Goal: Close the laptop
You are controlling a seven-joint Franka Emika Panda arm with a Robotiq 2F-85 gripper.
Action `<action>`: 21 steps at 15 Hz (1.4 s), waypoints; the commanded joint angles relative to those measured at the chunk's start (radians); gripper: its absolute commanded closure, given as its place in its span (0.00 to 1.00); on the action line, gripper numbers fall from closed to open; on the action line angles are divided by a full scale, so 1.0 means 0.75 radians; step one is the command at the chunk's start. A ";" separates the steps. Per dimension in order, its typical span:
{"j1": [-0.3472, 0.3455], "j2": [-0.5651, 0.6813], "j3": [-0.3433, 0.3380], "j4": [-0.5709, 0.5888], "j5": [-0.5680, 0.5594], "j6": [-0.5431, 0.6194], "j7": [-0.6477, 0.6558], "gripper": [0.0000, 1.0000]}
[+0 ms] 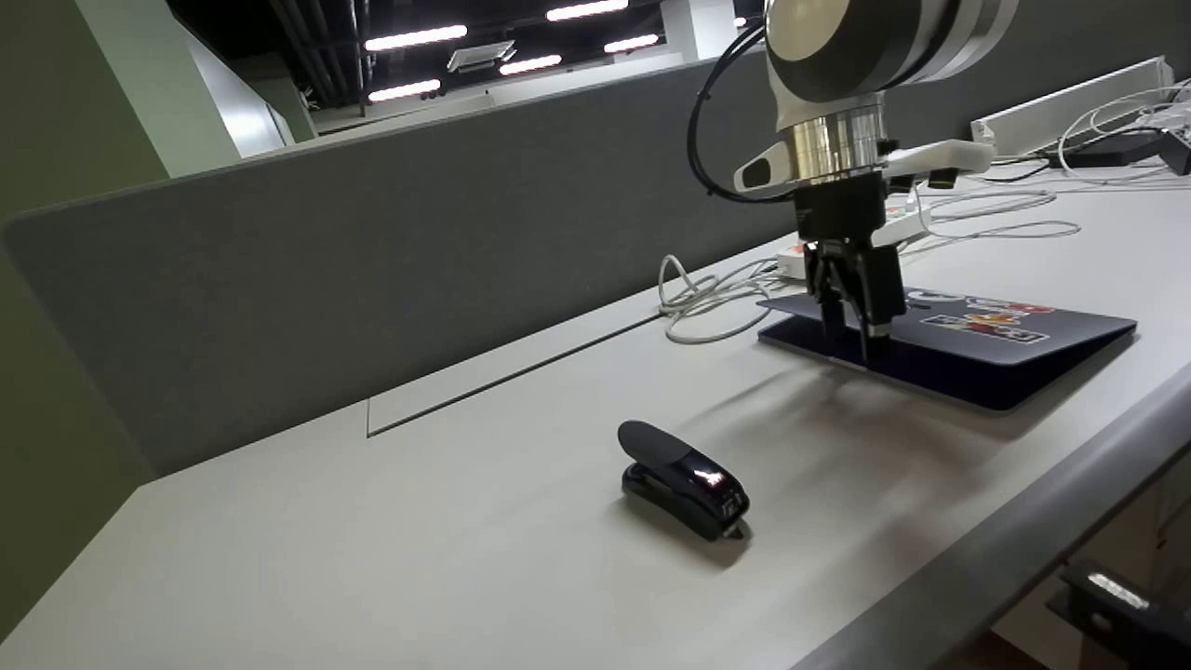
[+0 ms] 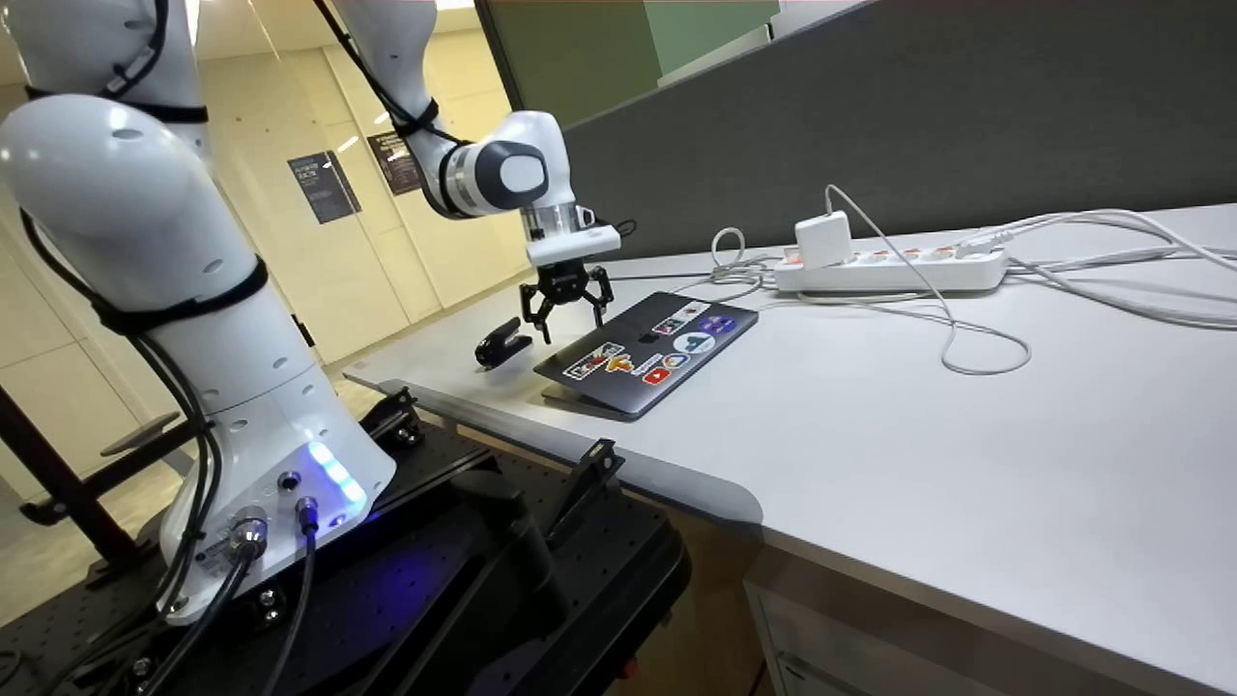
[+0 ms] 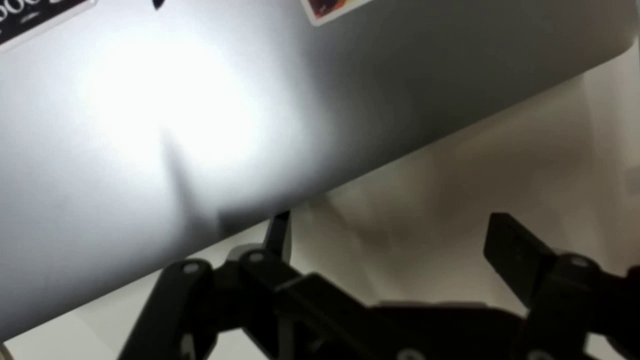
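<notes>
The dark-grey laptop (image 1: 1010, 328) stands on the desk with its lid tilted low over the base, a narrow wedge gap open between them. Its stickered lid also shows in an exterior view (image 2: 633, 353) and fills the upper left of the wrist view (image 3: 390, 75). The screen and keyboard are hidden in the dark gap. My gripper (image 1: 850, 342) points down at the lid's free edge; it also shows in an exterior view (image 2: 574, 332). In the wrist view my gripper (image 3: 390, 225) is open and empty, its left fingertip at the lid's edge; I cannot tell whether it touches.
A small black stapler (image 1: 684, 484) lies on the white desk (image 1: 372, 549), also visible in an exterior view (image 2: 501, 345). A white power strip (image 2: 894, 273) with a charger (image 2: 823, 240) and loose cables (image 1: 716, 296) lies behind the laptop. A grey partition (image 1: 419, 270) borders the back.
</notes>
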 commanded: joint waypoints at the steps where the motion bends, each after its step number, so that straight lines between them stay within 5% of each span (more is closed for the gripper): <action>1: 0.060 -0.125 -0.093 -0.072 -0.083 -0.011 0.062 0.00; 10: 0.154 -0.265 -0.321 -0.111 -0.435 0.000 0.122 0.00; 21: 0.263 -0.052 -0.449 -0.017 -0.781 0.079 0.489 0.00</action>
